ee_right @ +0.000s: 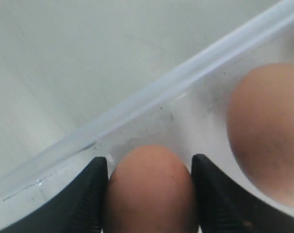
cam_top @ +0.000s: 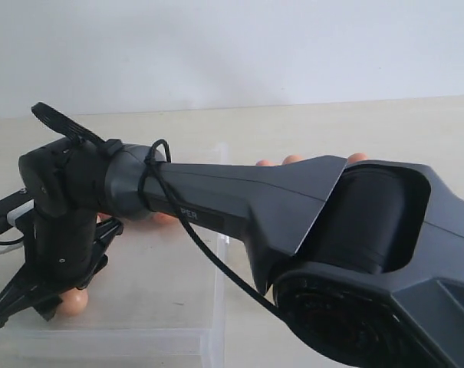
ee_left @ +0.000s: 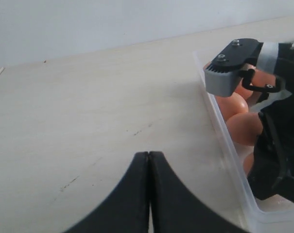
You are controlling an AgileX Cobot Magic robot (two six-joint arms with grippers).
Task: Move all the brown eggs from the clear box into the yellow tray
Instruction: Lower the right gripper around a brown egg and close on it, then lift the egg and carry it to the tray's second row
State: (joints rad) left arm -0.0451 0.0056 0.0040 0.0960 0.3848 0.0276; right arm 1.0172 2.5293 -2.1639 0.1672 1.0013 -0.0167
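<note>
My right gripper [ee_right: 149,162] is down inside the clear box [cam_top: 178,337], closed, with one black finger on each side of a brown egg [ee_right: 149,194]. Both fingers grip the egg. The egg rests on the box floor beside the wall. A second brown egg [ee_right: 266,131] lies close by. In the exterior view the right gripper [cam_top: 32,303] has reached across to the left, an egg [cam_top: 73,300] beside it. My left gripper [ee_left: 149,154] is shut and empty over bare table outside the box. The yellow tray is out of view.
The right arm [cam_top: 293,207] fills much of the exterior view and hides most of the box. More eggs [ee_left: 244,128] lie along the box wall [ee_left: 224,141] in the left wrist view. A few egg tops [cam_top: 293,159] show behind the arm.
</note>
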